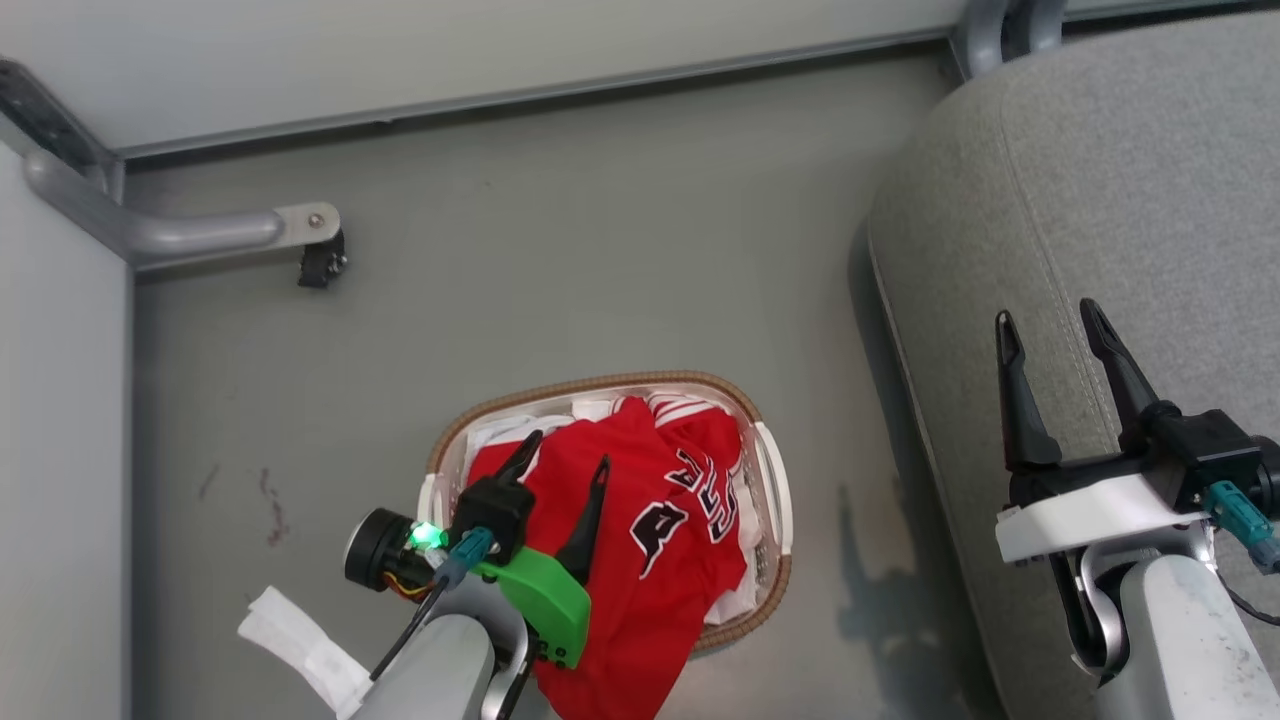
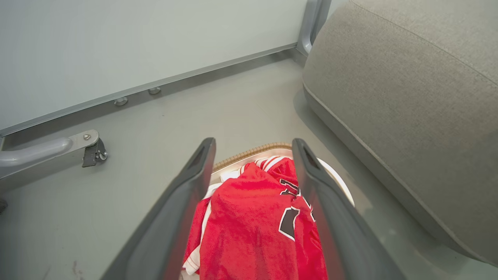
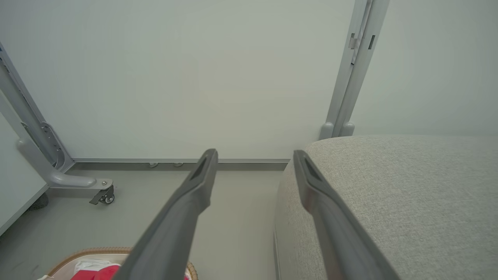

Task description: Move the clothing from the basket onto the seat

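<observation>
The red clothing [image 1: 650,520] with black-and-white lettering is heaped in the basket [image 1: 770,480] on the floor and spills over its near rim. My left gripper [image 1: 568,455] is moving, open, well above the clothing, with the red cloth [image 2: 249,217] showing between its fingers in the left wrist view. The basket's woven rim [image 2: 253,151] shows beyond the fingers. My right gripper [image 1: 1050,325] stands open over the left edge of the grey seat [image 1: 1150,200], holding nothing. The seat [image 3: 389,194] fills the right side of the right wrist view.
A metal frame leg with a castor [image 1: 320,262] stands at the left wall. A white strip is fixed to my left arm. Bare grey floor lies between basket and seat. A metal post [image 3: 350,77] stands behind the seat.
</observation>
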